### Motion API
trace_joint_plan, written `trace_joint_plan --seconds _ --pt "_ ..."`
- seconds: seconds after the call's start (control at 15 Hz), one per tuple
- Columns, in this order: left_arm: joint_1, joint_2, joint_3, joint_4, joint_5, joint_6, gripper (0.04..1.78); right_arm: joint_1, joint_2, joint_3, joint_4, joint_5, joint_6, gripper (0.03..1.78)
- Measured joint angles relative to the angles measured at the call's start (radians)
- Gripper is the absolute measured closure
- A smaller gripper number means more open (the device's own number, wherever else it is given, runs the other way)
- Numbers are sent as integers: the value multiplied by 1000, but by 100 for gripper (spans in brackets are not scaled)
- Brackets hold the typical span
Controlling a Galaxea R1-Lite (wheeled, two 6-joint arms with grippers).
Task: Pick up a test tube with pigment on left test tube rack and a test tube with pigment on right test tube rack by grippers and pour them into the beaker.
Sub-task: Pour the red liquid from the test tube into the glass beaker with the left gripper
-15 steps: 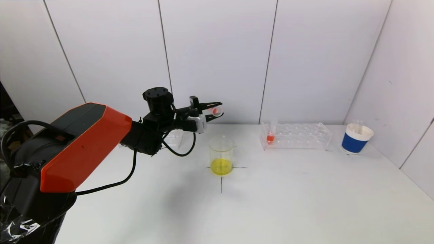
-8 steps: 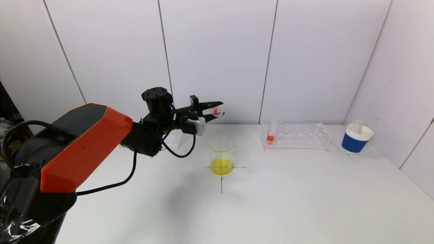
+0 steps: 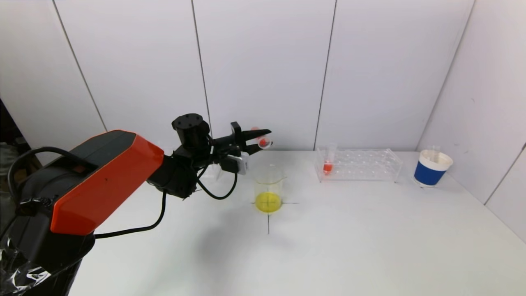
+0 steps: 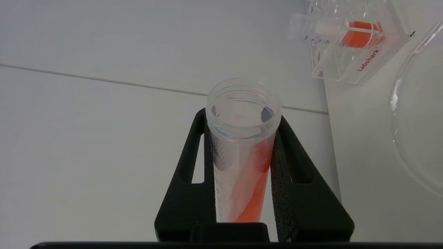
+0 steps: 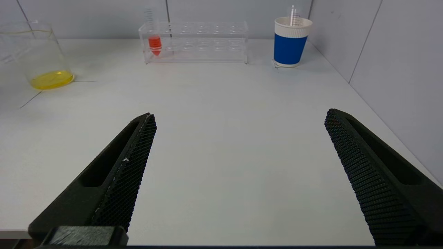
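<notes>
My left gripper [image 3: 263,142] is shut on a clear test tube [image 4: 242,152] with red pigment, held tilted on its side above and behind the glass beaker [image 3: 268,187]. The tube's open mouth [image 3: 265,143] points to the front. The beaker holds yellow liquid [image 3: 268,202] and stands on a black cross mark. Its rim shows in the left wrist view [image 4: 415,117]. The right rack [image 3: 358,164] holds one tube with red pigment [image 3: 327,166] at its left end. The left rack [image 3: 209,167] is mostly hidden behind my left arm. My right gripper [image 5: 240,145] is open and empty above the table's near right part.
A blue and white paper cup [image 3: 431,167] with a clear tube in it stands at the far right, near the side wall. The wall panels stand close behind the racks. My left arm's orange cover [image 3: 98,176] fills the near left.
My left gripper has moved a little toward the beaker. The beaker, the racks and the right arm have not moved.
</notes>
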Motion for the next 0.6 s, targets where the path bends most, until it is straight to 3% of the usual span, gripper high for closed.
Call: trace_joint_plan --seconds 0.6 --pt "0 44 12 -49 0 56 136 0 0 0 0 0 0 4"
